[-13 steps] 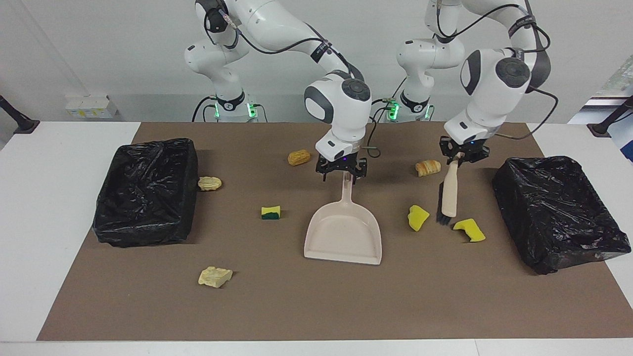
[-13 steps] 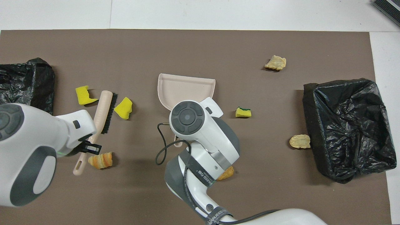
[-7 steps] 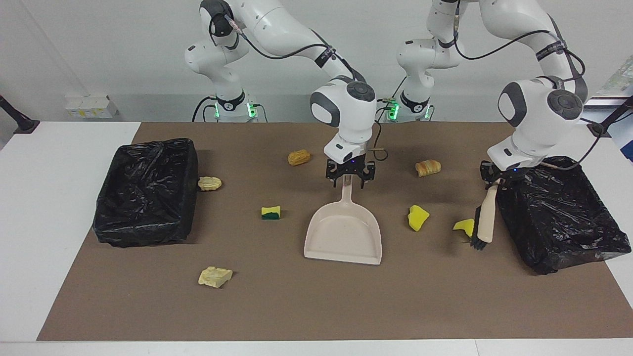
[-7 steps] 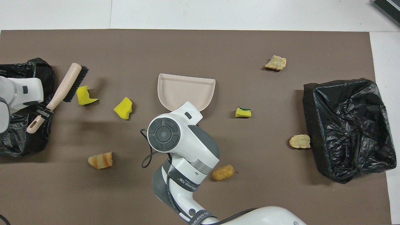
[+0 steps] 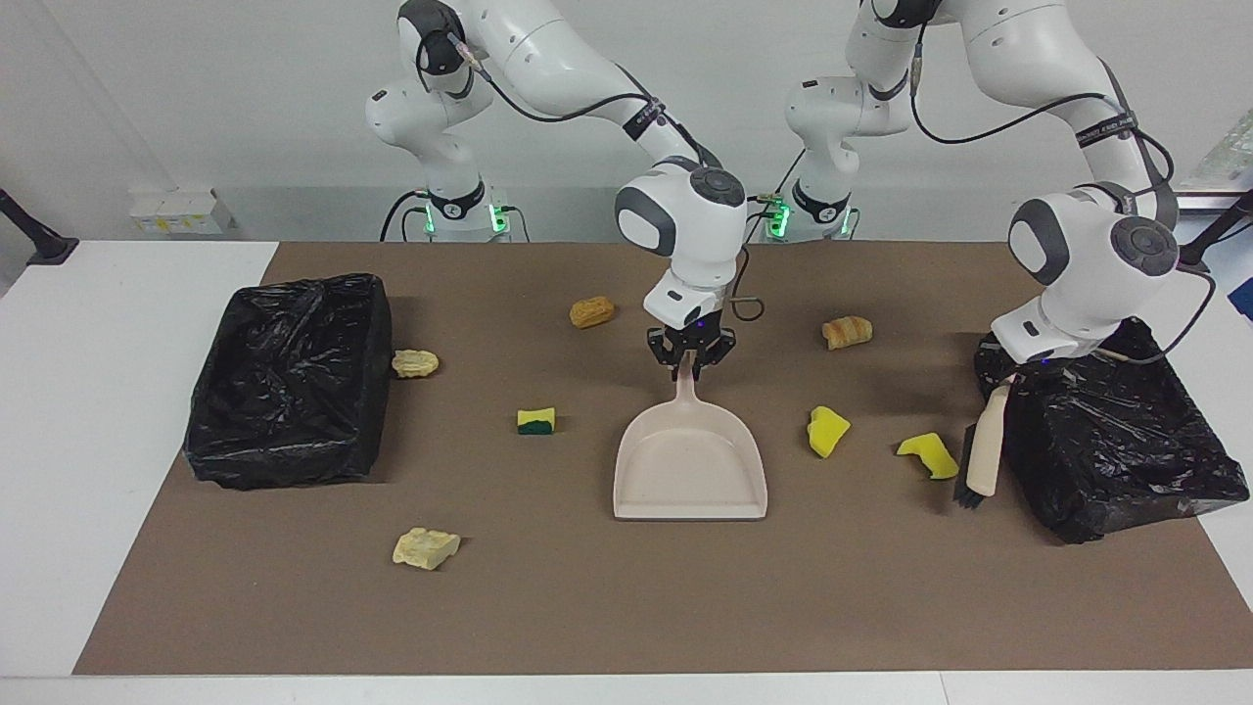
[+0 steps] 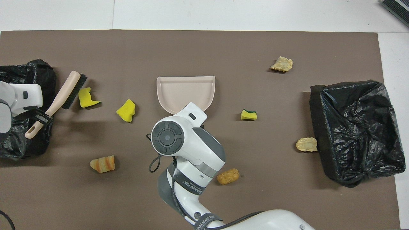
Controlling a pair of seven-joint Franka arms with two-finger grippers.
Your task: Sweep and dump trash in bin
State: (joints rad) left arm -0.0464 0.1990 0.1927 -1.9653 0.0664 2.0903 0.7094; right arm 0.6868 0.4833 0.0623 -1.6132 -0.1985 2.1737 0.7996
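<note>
The beige dustpan (image 5: pixel 690 470) (image 6: pixel 185 92) lies mid-mat, and my right gripper (image 5: pixel 691 364) is shut on its handle. My left gripper (image 5: pixel 1008 377) (image 6: pixel 40 116) is shut on the brush (image 5: pixel 982 450) (image 6: pixel 60 95), which hangs bristles down beside a yellow sponge piece (image 5: pixel 930 455) (image 6: pixel 86 98). Trash lies scattered: another yellow piece (image 5: pixel 828 431), a yellow-and-green sponge (image 5: pixel 535 420), two rolls (image 5: pixel 592 311) (image 5: pixel 847 331), and two pale chunks (image 5: pixel 415 363) (image 5: pixel 426 547).
A black-lined bin (image 5: pixel 1106 421) (image 6: pixel 19 105) stands at the left arm's end, right beside the brush. A second black-lined bin (image 5: pixel 289 377) (image 6: pixel 354 131) stands at the right arm's end. A brown mat (image 5: pixel 626 607) covers the table.
The right gripper closed on the dustpan handle and the pan shifted and straightened. The left gripper carried the brush from between the yellow pieces to beside the bin.
</note>
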